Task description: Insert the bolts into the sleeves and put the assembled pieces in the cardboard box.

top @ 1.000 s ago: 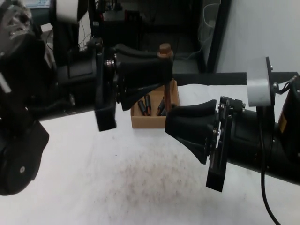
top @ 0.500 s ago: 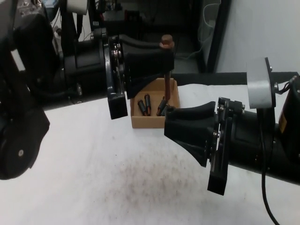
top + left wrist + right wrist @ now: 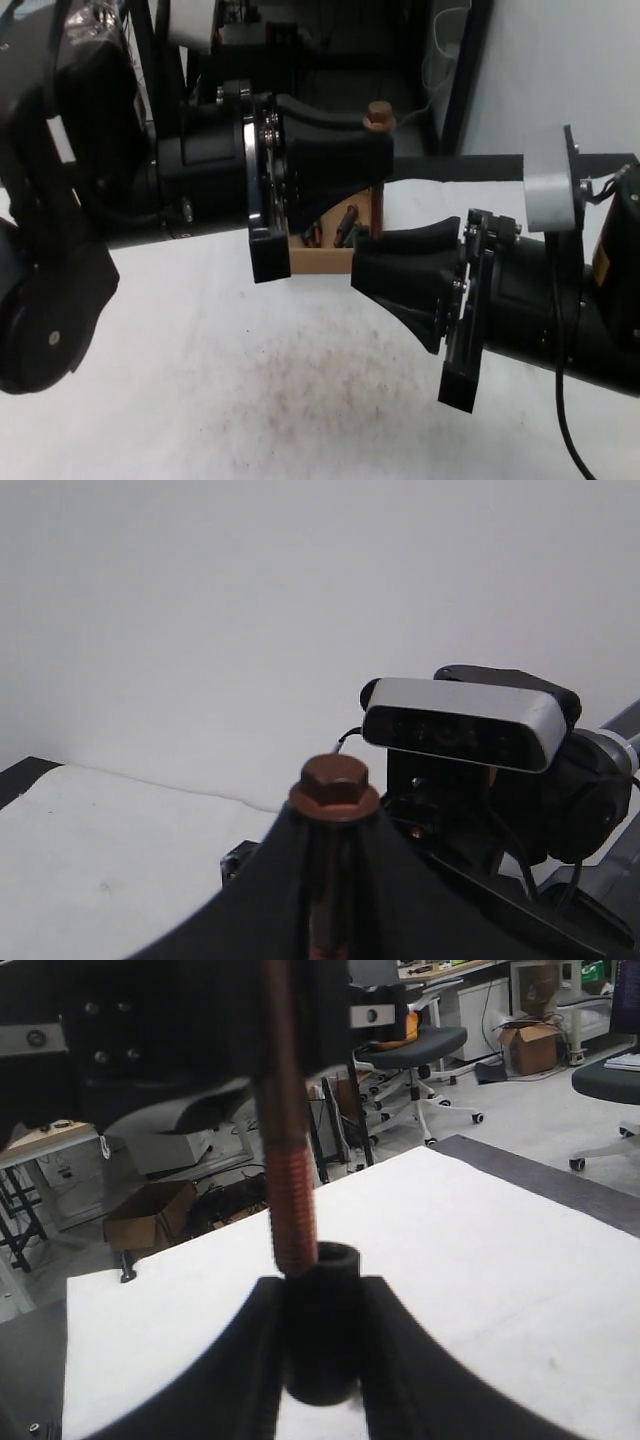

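Note:
My left gripper (image 3: 372, 152) is shut on a copper bolt (image 3: 378, 113) and holds it upright, its hex head (image 3: 333, 785) above the fingers. In the right wrist view the bolt's threaded shaft (image 3: 288, 1180) hangs down to the rim of a black sleeve (image 3: 322, 1335). The tip meets the edge of the sleeve's mouth; whether it has entered I cannot tell. My right gripper (image 3: 322, 1305) is shut on that sleeve and holds it upright, just below the left gripper (image 3: 190, 1040). The cardboard box (image 3: 320, 262) lies behind both grippers, partly hidden.
Several dark assembled pieces (image 3: 346, 220) lie in the box. The white bench cover (image 3: 200, 380) has a dark smudge (image 3: 320, 375) in the near middle. The right arm's camera (image 3: 465, 725) faces the left wrist. Office chairs (image 3: 415, 1045) stand beyond the bench.
The left arm has moved to the right with the bolt, bringing it above the right gripper's sleeve. The right arm has barely shifted.

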`<act>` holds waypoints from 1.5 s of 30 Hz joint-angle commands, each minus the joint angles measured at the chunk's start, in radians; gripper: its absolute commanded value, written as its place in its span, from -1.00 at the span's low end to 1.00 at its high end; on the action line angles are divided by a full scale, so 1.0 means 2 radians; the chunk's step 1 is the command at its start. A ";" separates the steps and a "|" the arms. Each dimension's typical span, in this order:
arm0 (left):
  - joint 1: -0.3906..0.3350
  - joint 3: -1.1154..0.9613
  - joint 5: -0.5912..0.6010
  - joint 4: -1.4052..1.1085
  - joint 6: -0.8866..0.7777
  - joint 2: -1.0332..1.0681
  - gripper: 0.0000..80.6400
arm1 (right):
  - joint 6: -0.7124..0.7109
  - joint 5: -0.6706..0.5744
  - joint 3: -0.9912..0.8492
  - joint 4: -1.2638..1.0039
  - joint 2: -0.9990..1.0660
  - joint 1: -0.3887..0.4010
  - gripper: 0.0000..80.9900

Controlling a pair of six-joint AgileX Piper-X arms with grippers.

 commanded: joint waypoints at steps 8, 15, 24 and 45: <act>-0.002 -0.006 -0.021 -0.001 0.001 -0.001 -1.00 | -0.063 0.006 -0.003 0.035 -0.001 -0.002 -0.99; -0.002 -0.006 -0.021 -0.001 0.001 -0.001 -1.00 | -0.060 0.006 -0.003 -0.007 -0.001 -0.002 -0.99; -0.002 -0.006 -0.021 -0.001 0.001 -0.001 -1.00 | -0.053 0.008 -0.003 -0.006 -0.001 -0.004 -0.99; 0.004 -0.006 -0.021 -0.001 0.001 -0.001 -1.00 | -0.054 0.015 -0.003 0.002 -0.001 -0.004 -0.99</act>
